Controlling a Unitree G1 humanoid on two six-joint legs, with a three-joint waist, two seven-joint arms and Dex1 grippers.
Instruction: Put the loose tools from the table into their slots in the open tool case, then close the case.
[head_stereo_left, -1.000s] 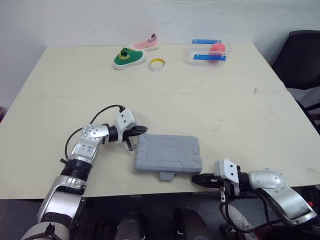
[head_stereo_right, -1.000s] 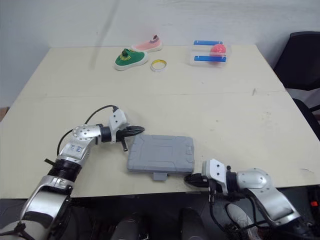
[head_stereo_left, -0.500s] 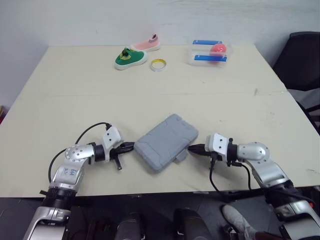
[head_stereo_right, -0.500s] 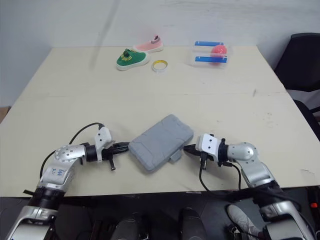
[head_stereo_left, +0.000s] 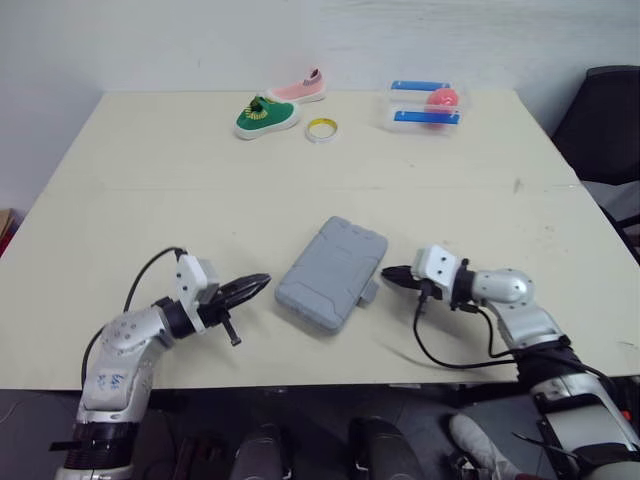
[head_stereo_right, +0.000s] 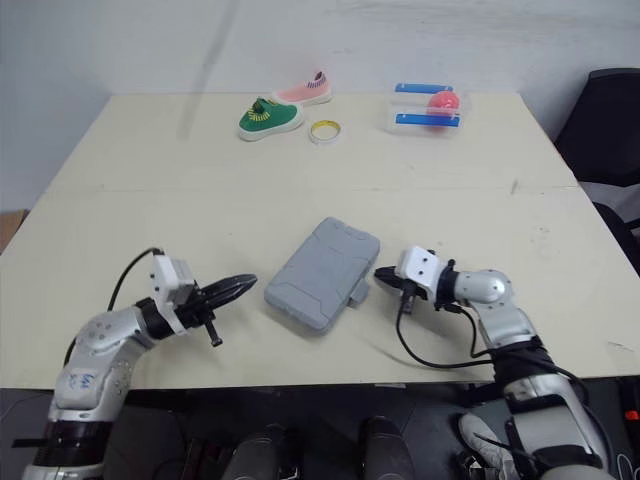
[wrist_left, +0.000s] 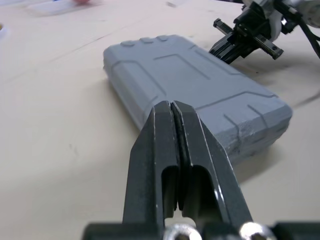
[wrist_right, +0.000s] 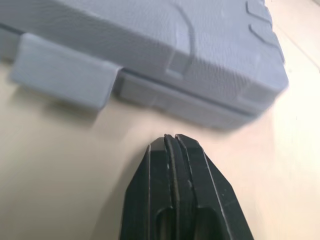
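Note:
The grey tool case (head_stereo_left: 333, 272) lies closed and turned at an angle on the table, its latch tab (head_stereo_left: 369, 293) facing my right arm. My left gripper (head_stereo_left: 258, 284) is shut with nothing in it, a short gap left of the case. In the left wrist view its fingers (wrist_left: 172, 131) point at the case lid (wrist_left: 200, 87). My right gripper (head_stereo_left: 390, 276) is shut and empty, its tip just right of the latch tab. The right wrist view shows its fingers (wrist_right: 175, 172) close below the case edge (wrist_right: 165, 55).
At the table's far side sit a green shoe (head_stereo_left: 266, 115), a pink shoe (head_stereo_left: 301, 88), a yellow tape ring (head_stereo_left: 321, 129) and a clear box (head_stereo_left: 424, 104) holding a pink ball. A black chair (head_stereo_left: 605, 105) stands to the right. The table's front edge (head_stereo_left: 300, 372) is near.
The case has turned further and slid away from the front edge. My left gripper has pulled back from it. My right gripper has followed the latch side inward.

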